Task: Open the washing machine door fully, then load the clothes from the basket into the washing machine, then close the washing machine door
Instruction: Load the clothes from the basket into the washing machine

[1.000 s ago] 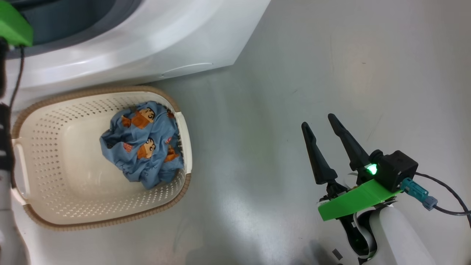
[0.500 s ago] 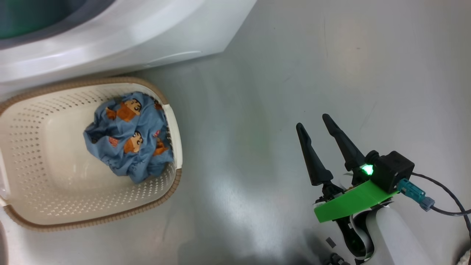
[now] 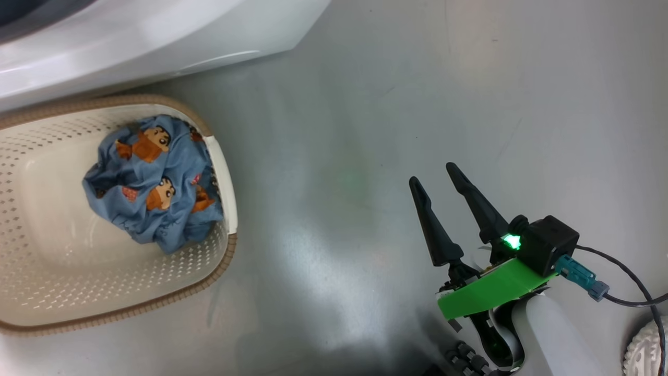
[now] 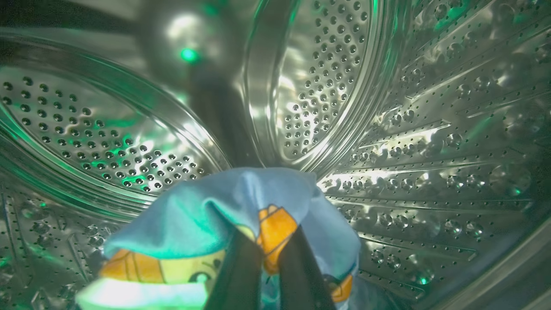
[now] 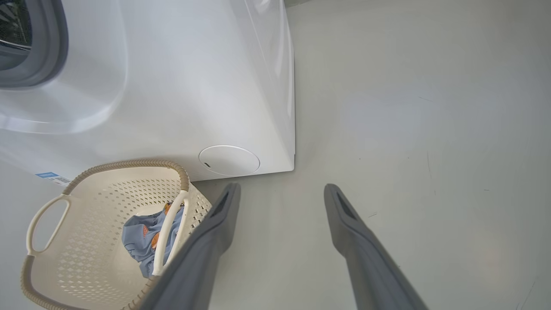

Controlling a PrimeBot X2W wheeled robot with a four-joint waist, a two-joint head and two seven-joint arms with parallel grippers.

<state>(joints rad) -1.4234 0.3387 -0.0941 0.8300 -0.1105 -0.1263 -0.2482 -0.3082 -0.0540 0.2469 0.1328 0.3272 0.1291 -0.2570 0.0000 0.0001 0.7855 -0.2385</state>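
In the left wrist view my left gripper (image 4: pixel 269 232) is inside the washing machine's perforated steel drum (image 4: pixel 430 129), shut on a pale garment (image 4: pixel 206 215) with orange print. The washing machine (image 3: pixel 156 31) is a white box at the head view's top left. Below it stands the cream basket (image 3: pixel 156 305) with a blue garment (image 3: pixel 151 188) printed with orange-brown figures. My right gripper (image 3: pixel 433 174) hangs open over the floor, well right of the basket and holding nothing. The right wrist view shows the machine (image 5: pixel 193 86), the basket (image 5: pixel 129 163), the blue garment (image 5: pixel 137 237) and my open right gripper (image 5: pixel 282 187). The washing machine door is out of view.
Bare grey floor (image 3: pixel 365 104) spreads between the basket and my right arm. A round cover (image 5: pixel 229 160) sits low on the machine's front, near its right corner. The grey seal (image 5: pixel 51 51) rings the opening. A white ribbed object (image 3: pixel 644 350) lies at the head view's bottom right corner.
The head camera has turned, so the basket and machine sit further left in the picture. The left arm at the left edge a second ago has left that picture. My right gripper stays open.
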